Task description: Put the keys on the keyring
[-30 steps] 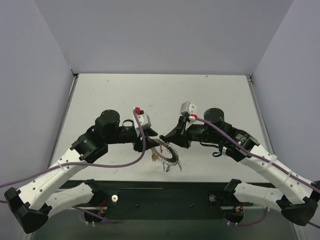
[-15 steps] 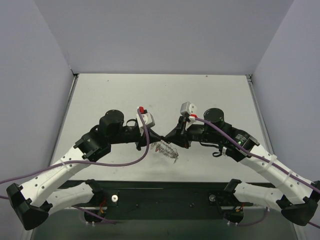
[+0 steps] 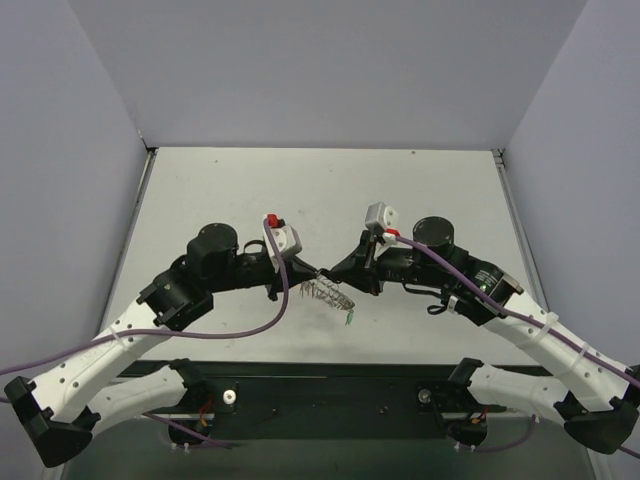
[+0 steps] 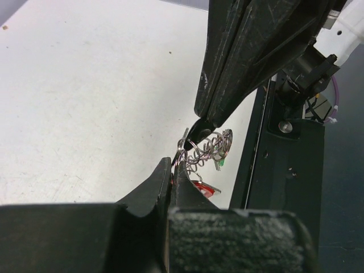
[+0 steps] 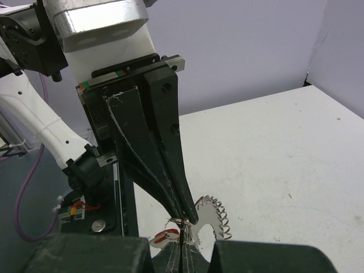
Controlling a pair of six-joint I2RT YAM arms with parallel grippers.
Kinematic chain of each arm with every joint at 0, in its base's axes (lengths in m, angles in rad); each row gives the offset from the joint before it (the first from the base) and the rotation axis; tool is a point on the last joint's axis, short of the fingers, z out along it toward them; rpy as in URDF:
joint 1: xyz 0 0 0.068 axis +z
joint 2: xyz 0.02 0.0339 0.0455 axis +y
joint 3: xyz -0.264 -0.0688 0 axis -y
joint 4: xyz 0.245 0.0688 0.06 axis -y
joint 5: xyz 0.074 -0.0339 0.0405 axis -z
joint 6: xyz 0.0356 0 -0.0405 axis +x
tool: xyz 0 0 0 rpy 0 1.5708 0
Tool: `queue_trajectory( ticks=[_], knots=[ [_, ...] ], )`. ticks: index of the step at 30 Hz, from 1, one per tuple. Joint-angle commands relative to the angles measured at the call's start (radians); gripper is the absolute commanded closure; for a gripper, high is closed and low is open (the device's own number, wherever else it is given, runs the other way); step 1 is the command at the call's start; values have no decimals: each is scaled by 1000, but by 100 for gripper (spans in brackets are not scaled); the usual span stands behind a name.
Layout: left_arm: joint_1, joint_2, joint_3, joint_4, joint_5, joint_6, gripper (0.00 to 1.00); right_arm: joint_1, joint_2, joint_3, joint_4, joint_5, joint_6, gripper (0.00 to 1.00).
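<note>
At the near edge a black mounting plate [image 3: 330, 390] carries the two arm bases, and purple cables [image 3: 240, 328] run along the white arms. Behind it lies the table [image 3: 420, 190], a flat pale grey-white surface with a few small dark specks, seen best by the wrist cameras. On the left, right and far sides it is closed in by plain walls [image 3: 320, 70] of pale lilac colour, which meet in the far corners. The two arms reach inward, and their black fingers meet tip to tip a little nearer than the middle of the table. The left gripper [image 3: 308, 271] is clenched, its jaws pressed together on the thin wire of the keyring [image 3: 327, 291]. The right gripper [image 3: 333, 272] is also clenched on the same wire, just beside the left tips, so both claws grasp the ring at nearly one place. The keyring hangs from the tips toward the near side. It seems lifted off the table, though from above I cannot be sure. It is a thin silver ring, tilted, and along its rim stands a dense fringe of small silver pieces [image 4: 200, 152], too small to tell one from another. A red tag [image 4: 203, 189] hangs close to the left fingers and a green tag [image 3: 349, 318] hangs at the nearest point.
</note>
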Motion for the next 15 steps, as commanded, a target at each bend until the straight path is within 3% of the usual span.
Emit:
queue_trajectory(
  ticks=[1, 15],
  knots=[
    [-2, -45, 12, 76, -12, -11, 100, -4, -25, -2, 62, 21, -27, 100],
    [-2, -101, 19, 62, -14, -11, 100, -29, -21, -44, 49, 41, -47, 100]
  ],
)
